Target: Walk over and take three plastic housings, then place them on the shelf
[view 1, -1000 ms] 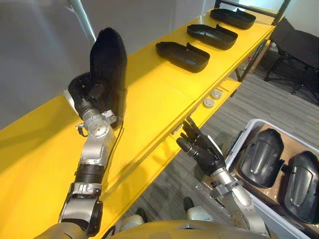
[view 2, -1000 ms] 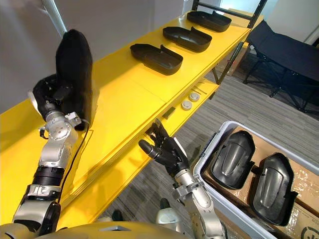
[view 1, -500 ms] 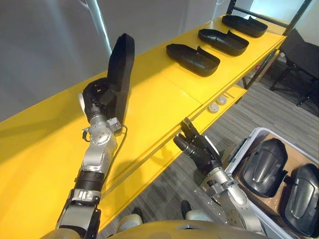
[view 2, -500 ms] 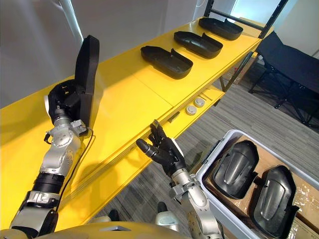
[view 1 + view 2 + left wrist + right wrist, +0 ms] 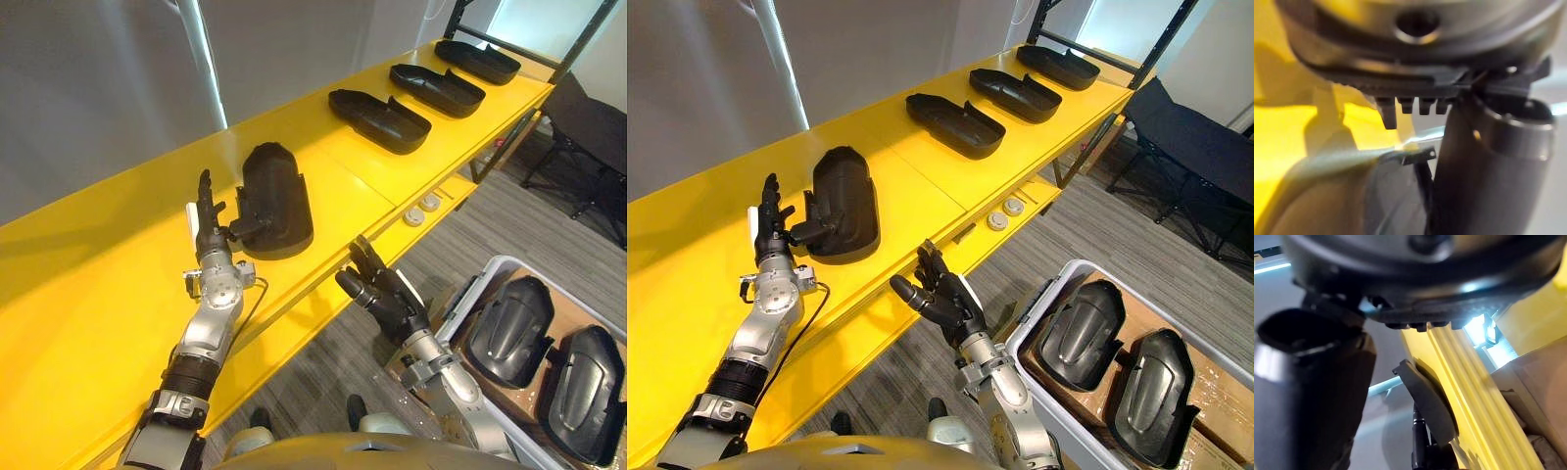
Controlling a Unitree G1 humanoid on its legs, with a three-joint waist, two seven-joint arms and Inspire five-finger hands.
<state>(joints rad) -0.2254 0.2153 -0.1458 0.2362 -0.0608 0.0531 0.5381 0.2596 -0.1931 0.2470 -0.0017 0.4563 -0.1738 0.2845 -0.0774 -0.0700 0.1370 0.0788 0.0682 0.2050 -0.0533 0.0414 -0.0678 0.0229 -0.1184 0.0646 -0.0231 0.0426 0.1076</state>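
A black plastic housing (image 5: 275,200) lies hollow side up on the yellow shelf (image 5: 88,294). My left hand (image 5: 207,213) stands just to its left with its fingers straight up, and the thumb reaches over to the housing's edge. Three more housings (image 5: 380,118) (image 5: 438,88) (image 5: 477,61) lie hollow side up in a row farther along the shelf. Below the shelf's front edge my right hand (image 5: 380,296) hovers open, holding nothing. Two further housings (image 5: 514,331) (image 5: 579,378) rest in the white bin (image 5: 468,286) at lower right.
Two small round parts (image 5: 421,208) sit on the lower yellow ledge under the shelf. A black folding frame (image 5: 586,117) stands on the grey floor at far right. A grey wall runs behind the shelf.
The housing that my left hand held upright now lies flat on the shelf, and the hand's fingers have straightened off it. The right hand has hardly moved.
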